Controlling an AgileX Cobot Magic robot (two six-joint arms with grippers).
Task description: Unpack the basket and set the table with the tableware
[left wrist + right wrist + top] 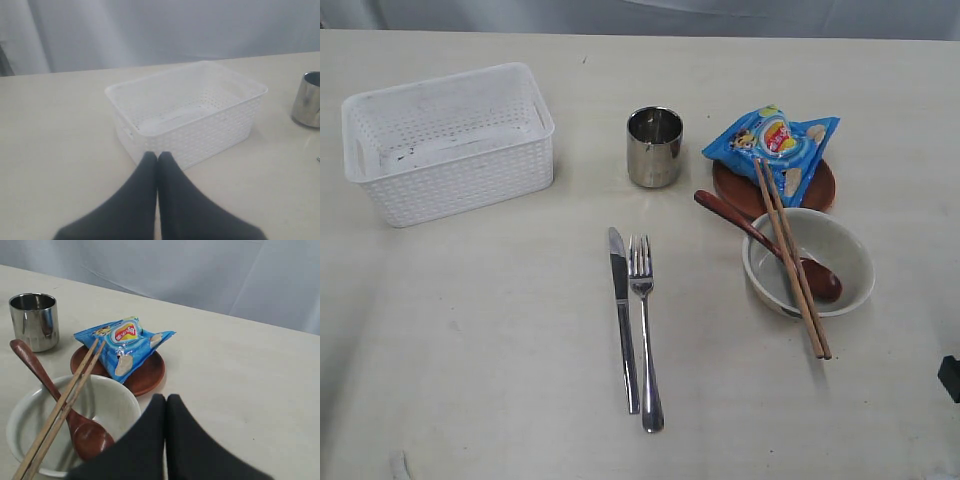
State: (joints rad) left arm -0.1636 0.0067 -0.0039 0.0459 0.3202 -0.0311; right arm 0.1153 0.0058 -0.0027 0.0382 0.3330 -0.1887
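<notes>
The white lattice basket (448,140) (187,107) stands empty at the table's far left. A steel cup (654,147) (34,321) (307,99) is upright near the middle. Knife (622,318) and fork (644,330) lie side by side in front. The brown plate (775,188) (142,371) carries a blue snack bag (775,140) (124,342). The white bowl (810,262) (107,405) holds the wooden spoon (765,243) (55,395), with chopsticks (792,258) (62,405) across its rim. My left gripper (157,156) is shut and empty before the basket. My right gripper (166,399) is shut and empty beside the bowl.
The cream tabletop (470,330) spreads wide around the setting. A grey curtain (200,270) hangs behind the table's far edge. A dark part of the right arm (950,378) shows at the right edge of the exterior view.
</notes>
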